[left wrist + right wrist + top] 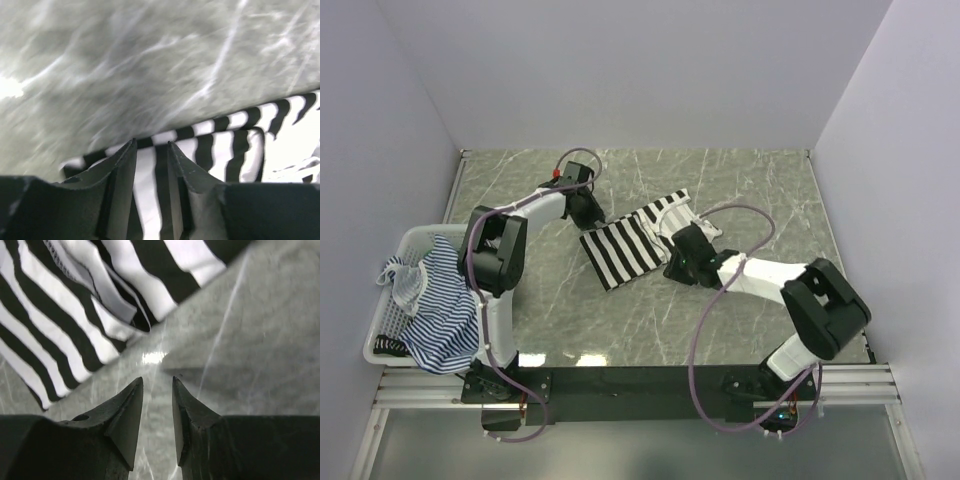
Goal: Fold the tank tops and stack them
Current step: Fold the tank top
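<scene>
**Black-and-white tank top [623, 250] lies part-folded mid-surface [740, 180], with a hand at each side.**

The left hand [151, 142] hovers over the top's far-left corner, slightly apart with nothing pinched. The right hand [157, 379], also slightly apart and empty, is over bare marble just beside the near-right hem. For a clean fold, each hand likely needs to pinch a corner and carry it evenly. There is open room ahead and to the right, while the basket [412, 236] of blue-striped tops [445, 310] crowds the left edge.

White-and-black left arm [498, 255] and right arm [760, 275], looping mauve cables [696, 345], dark wedge-shaped fingers [125, 415] tapering to points
</scene>
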`<state>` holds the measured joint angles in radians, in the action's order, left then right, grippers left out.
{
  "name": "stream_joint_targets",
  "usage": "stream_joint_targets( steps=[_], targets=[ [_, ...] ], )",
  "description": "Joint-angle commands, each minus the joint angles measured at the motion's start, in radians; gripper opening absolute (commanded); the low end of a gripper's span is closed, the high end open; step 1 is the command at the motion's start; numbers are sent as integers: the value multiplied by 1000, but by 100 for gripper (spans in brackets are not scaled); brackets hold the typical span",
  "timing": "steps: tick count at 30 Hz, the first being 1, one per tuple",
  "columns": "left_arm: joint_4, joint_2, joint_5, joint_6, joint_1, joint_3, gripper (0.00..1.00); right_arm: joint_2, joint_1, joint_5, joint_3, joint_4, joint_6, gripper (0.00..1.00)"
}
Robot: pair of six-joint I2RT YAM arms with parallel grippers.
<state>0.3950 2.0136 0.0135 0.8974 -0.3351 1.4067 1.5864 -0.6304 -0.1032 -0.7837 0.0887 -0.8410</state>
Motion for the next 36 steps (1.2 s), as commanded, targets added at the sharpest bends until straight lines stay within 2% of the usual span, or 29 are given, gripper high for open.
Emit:
stream_joint_targets(
  steps=[1,5,7,10,14,18,21,22,26,31,36],
  targets=[
    [18,39,69,-83,-2,86,39,-98,-28,-98,46,-80,-81,38],
    [-36,-10,98,-97,-1,97,44,-140,-61,-167,-23,-41,60,38],
    [-29,-50,66,-95,1,103,48,-154,-83,-196,-78,-27,129,39],
    [4,-139,-10,-71,7,103,52,-115,-115,-129,-164,-2,252,41],
    [70,-286,-95,49,41,-29,60,-33,-212,-141,-247,37,379,41],
    [18,-372,-57,90,94,-196,77,94,-330,-161,-357,60,448,45],
    [-80,-388,15,80,122,-311,76,199,-403,-223,-464,111,494,46],
    [-119,-386,88,72,128,-339,75,220,-429,-231,-485,121,505,47],
    [-266,-348,192,57,143,-437,74,322,-459,-286,-572,160,539,48],
    [-428,-302,236,75,148,-491,75,408,-488,-387,-637,197,557,50],
    [-432,-224,229,86,150,-474,72,458,-505,-432,-669,232,569,50]
  ],
)
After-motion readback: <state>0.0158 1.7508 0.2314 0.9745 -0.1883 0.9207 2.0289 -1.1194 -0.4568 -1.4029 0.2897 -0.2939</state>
